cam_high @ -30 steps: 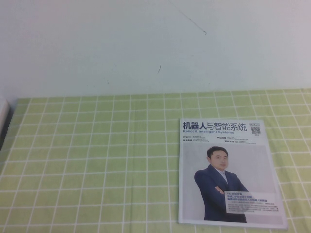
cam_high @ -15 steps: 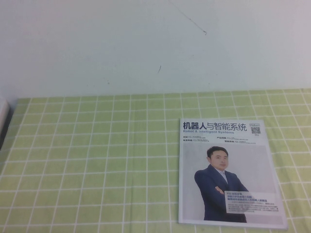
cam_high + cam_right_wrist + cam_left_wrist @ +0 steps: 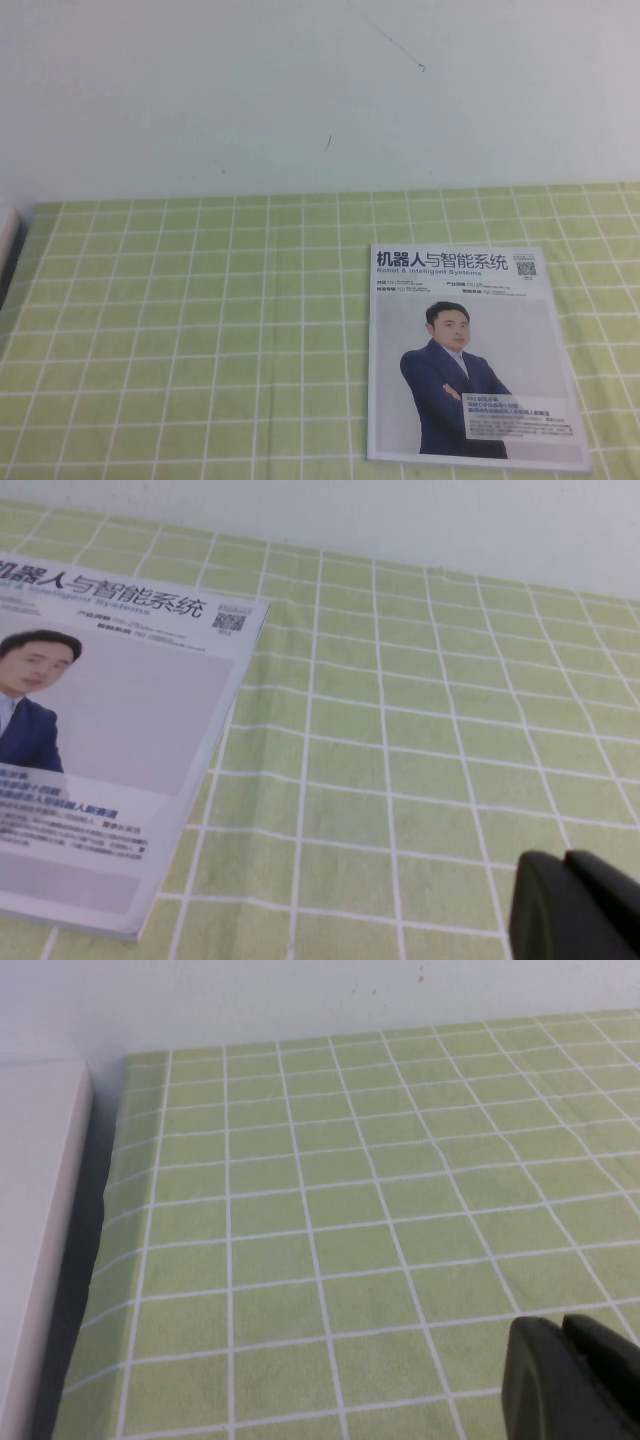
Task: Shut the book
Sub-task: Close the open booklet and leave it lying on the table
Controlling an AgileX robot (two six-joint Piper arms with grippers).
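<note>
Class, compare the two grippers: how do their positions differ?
The left gripper hovers over bare checked cloth, the right gripper over cloth beside the closed book. A white slab lies beside the cloth near the left gripper; none shows near the right gripper. Both are dark; neither touches the book.

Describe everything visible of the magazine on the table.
The magazine is thin and soft-covered, lying flat and closed, cover up, on the right part of the green checked tablecloth. The cover shows a Chinese title, a QR code and a man in a dark suit, arms folded. Only the tablecloth touches it. The left gripper is over bare tablecloth; the right gripper is beside the magazine, clear of it.
</note>
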